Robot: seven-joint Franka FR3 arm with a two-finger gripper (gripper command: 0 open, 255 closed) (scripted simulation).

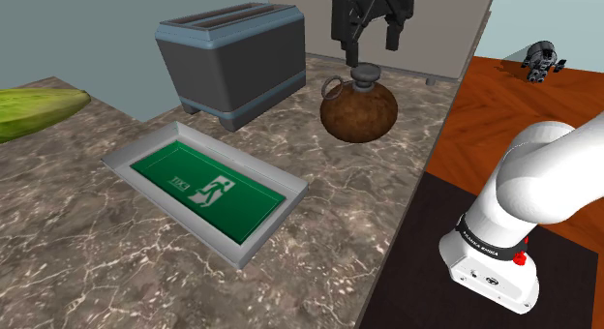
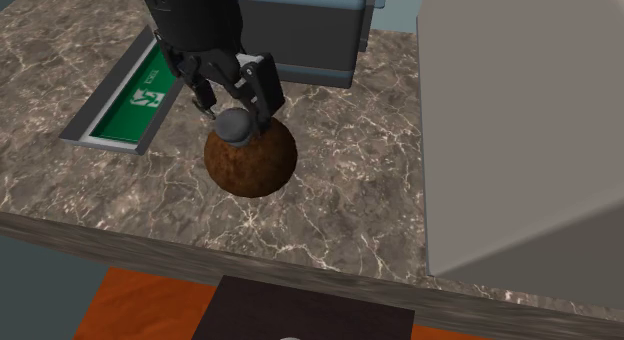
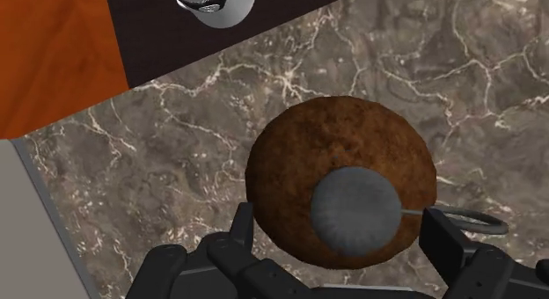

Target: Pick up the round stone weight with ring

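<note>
- The desk (image 1: 97, 250) (image 2: 350, 188) is a brown-grey slab veined with white, like marble (take the look only, not the material).
- The weight (image 1: 358, 109) (image 2: 250, 153) (image 3: 334, 156) stands on that desk, near the edge that faces the arm: a rough brown ball with a grey knob (image 1: 365, 78) (image 3: 356, 211) on top and a thin ring (image 1: 332, 88) (image 3: 475, 220) sticking out beside the knob.
- Your tool (image 1: 373, 46) (image 2: 235, 106) (image 3: 339, 225) hangs right over the weight, fingers apart, one on each side of the knob. Whether they touch it you cannot tell.
- To the left of the weight and a little further back in the shoulder view stands a grey toaster (image 1: 232, 61) (image 2: 300, 28), close but apart from it.
- Towards that view's left, a shallow grey tray (image 1: 295, 190) lies flat on the desk with a green exit sign (image 1: 208, 190) (image 2: 135, 103) in it.
- A long green thing (image 1: 39, 109) pokes in at the shoulder view's left edge.
- A pale wall (image 1: 455, 27) (image 2: 520, 118) meets the desk near the weight, on the second exterior view's right.
- Below the desk edge you see an orange wood floor (image 1: 494, 104) (image 2: 150, 303) and the dark stand (image 1: 426, 259) (image 2: 300, 313) that carries the white arm.
- A small dark object (image 1: 540, 61) sits far off on the floor.
</note>
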